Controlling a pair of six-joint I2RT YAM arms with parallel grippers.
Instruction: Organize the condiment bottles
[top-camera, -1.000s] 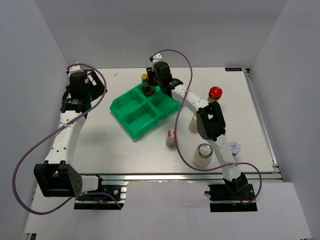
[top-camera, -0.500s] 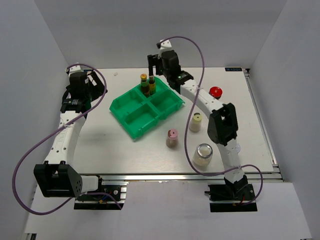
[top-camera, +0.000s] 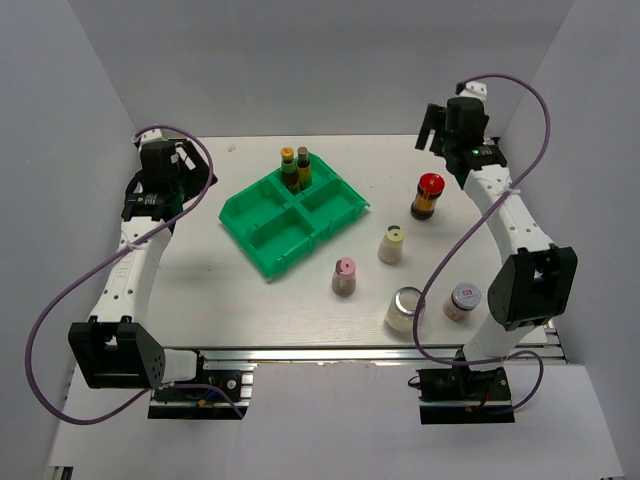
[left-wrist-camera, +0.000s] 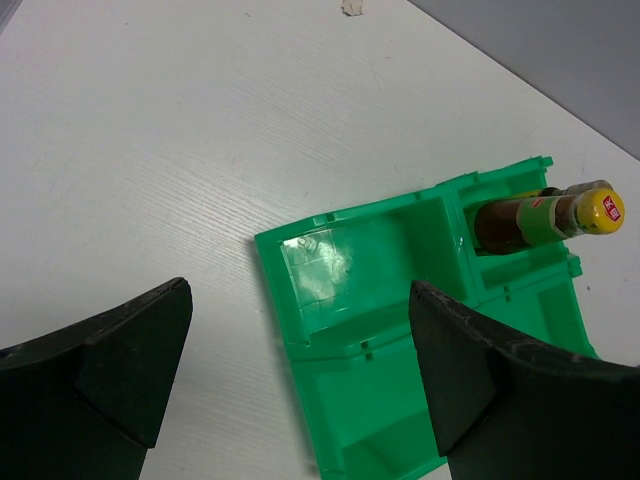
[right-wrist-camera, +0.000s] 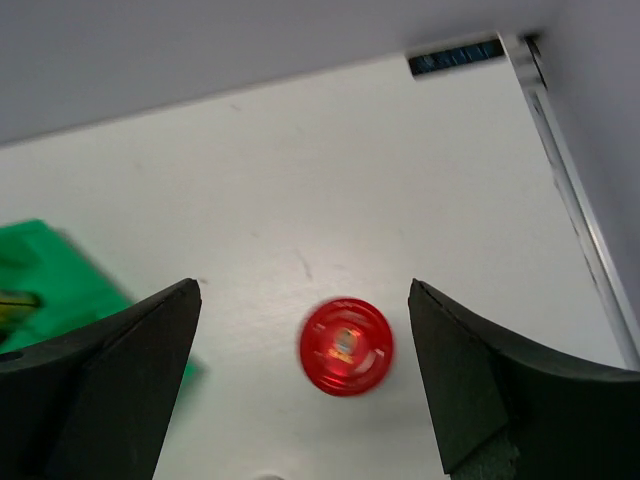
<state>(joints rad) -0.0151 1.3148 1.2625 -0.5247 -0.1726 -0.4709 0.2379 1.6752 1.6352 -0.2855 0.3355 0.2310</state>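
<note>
Two slim dark sauce bottles (top-camera: 295, 166) stand together in the far compartment of the green tray (top-camera: 262, 237); one of these bottles (left-wrist-camera: 545, 214) shows in the left wrist view. On the table to the right stand the red-capped dark jar (top-camera: 428, 194), yellow-lidded shaker (top-camera: 392, 243), pink-lidded shaker (top-camera: 344, 276), silver-lidded clear jar (top-camera: 404, 308) and grey-lidded red-label jar (top-camera: 462, 301). My right gripper (top-camera: 433, 130) hangs open and empty high at the back right, and the red cap (right-wrist-camera: 345, 345) lies below its gap (right-wrist-camera: 302, 290). My left gripper (top-camera: 190, 168) is open and empty, left of the tray (left-wrist-camera: 350, 300).
The table's right rail (top-camera: 525, 235) runs close to the jars. A small white scrap (left-wrist-camera: 354, 7) lies on the table at the far left. The other three tray compartments hold nothing.
My right gripper opened and let go of the second slim bottle in the tray's far compartment, then rose and swung right to the back right corner. The left arm stayed still.
</note>
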